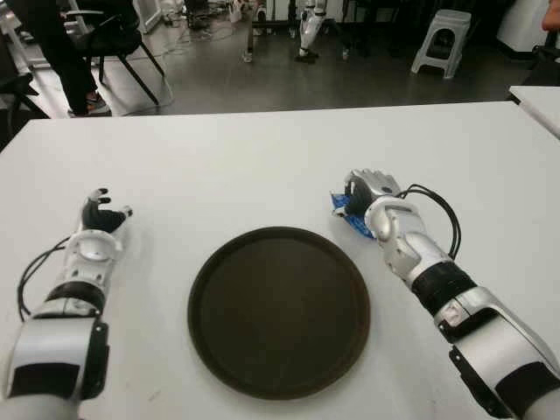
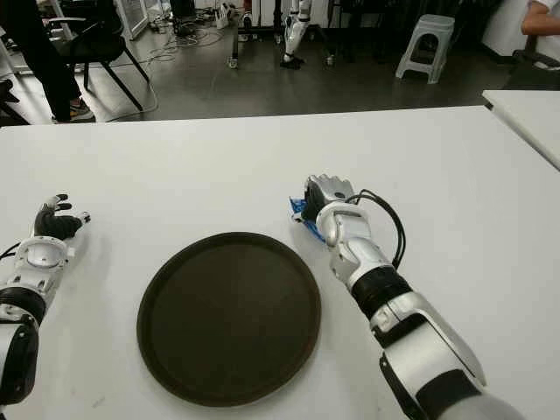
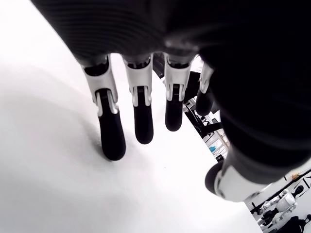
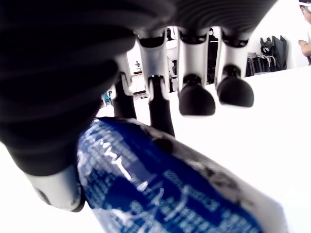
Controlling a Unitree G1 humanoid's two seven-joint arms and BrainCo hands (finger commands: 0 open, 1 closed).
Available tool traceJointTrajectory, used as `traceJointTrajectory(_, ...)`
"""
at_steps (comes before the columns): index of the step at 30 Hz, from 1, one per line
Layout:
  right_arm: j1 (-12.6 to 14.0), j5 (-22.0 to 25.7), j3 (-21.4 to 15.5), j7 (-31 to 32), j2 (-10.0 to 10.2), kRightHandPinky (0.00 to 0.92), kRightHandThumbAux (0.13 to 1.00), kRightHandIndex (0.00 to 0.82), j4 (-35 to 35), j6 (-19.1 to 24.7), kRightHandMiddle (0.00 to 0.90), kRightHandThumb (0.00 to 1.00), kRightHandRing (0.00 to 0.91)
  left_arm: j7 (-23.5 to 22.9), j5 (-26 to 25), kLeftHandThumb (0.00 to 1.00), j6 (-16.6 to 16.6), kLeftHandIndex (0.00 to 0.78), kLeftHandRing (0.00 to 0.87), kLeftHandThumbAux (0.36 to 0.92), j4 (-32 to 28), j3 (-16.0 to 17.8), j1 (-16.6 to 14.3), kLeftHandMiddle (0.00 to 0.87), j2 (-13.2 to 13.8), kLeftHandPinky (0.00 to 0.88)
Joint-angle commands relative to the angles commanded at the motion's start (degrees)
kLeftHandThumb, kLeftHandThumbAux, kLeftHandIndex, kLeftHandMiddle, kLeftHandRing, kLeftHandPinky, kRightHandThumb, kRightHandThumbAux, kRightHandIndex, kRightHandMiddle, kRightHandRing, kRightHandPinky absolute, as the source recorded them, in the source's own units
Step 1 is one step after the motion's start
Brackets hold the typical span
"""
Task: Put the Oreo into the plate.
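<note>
The Oreo is a blue packet lying on the white table, just past the upper right rim of the round dark brown plate. My right hand sits on top of it, fingers curled down over the far side. In the right wrist view the packet fills the space under the palm, with the thumb beside it and two fingers touching it. My left hand shows at the table's left, well apart from the plate, fingers relaxed and holding nothing.
Nothing lies in the plate. A second white table juts in at the far right. Beyond the table's far edge are a black chair, a person's legs and a grey stool on the floor.
</note>
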Motion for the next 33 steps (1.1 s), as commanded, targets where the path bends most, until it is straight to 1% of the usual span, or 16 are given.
traceJointTrajectory(2,0.0,0.0,-0.1,-0.1,0.0,0.809,0.781,0.656,-0.1,0.0,0.793,0.413,0.803,0.2,0.2,0.264,0.1,0.076,0.202,0.744,0.0,-0.1,0.0,0.179,0.0,0.210)
traceJointTrajectory(10,0.3,0.0,-0.6,-1.6,-0.2,0.810,0.782,0.651,-0.8,-0.6,0.792,0.443,0.805,0.2,0.1,0.280,0.1,0.069,0.190,0.736,0.0,0.0,0.0,0.167,0.0,0.197)
traceJointTrajectory(16,0.6,0.2,-1.3,-3.4,-0.2,0.816,0.781,0.699,-1.5,-1.3,0.808,0.448,0.814,-0.1,-0.2,0.296,-0.1,0.065,0.196,0.733,0.0,0.4,0.1,0.171,0.0,0.211)
traceJointTrajectory(22,0.6,0.5,-1.9,-4.5,-0.9,0.819,0.792,0.713,-2.1,-3.4,0.813,0.435,0.818,-0.1,-0.2,0.293,-0.1,0.067,0.195,0.733,0.0,0.5,0.1,0.169,-0.1,0.208)
traceJointTrajectory(26,0.6,0.7,-2.7,-5.3,-1.3,0.824,0.806,0.722,-2.6,-4.6,0.817,0.410,0.821,0.1,0.0,0.311,-0.2,0.070,0.191,0.745,-0.1,0.3,0.1,0.169,0.0,0.200)
traceJointTrajectory(30,0.8,0.9,-3.5,-5.2,-1.7,0.828,0.804,0.729,-4.2,-4.9,0.821,0.412,0.825,0.0,0.0,0.319,-0.3,0.074,0.194,0.750,0.0,0.3,0.1,0.171,0.0,0.201)
traceJointTrajectory(33,1.8,1.7,-4.7,-4.5,-2.0,0.831,0.798,0.733,-7.7,-4.6,0.824,0.416,0.828,-0.2,-0.1,0.311,-0.2,0.073,0.196,0.749,0.0,0.4,0.1,0.171,0.0,0.208)
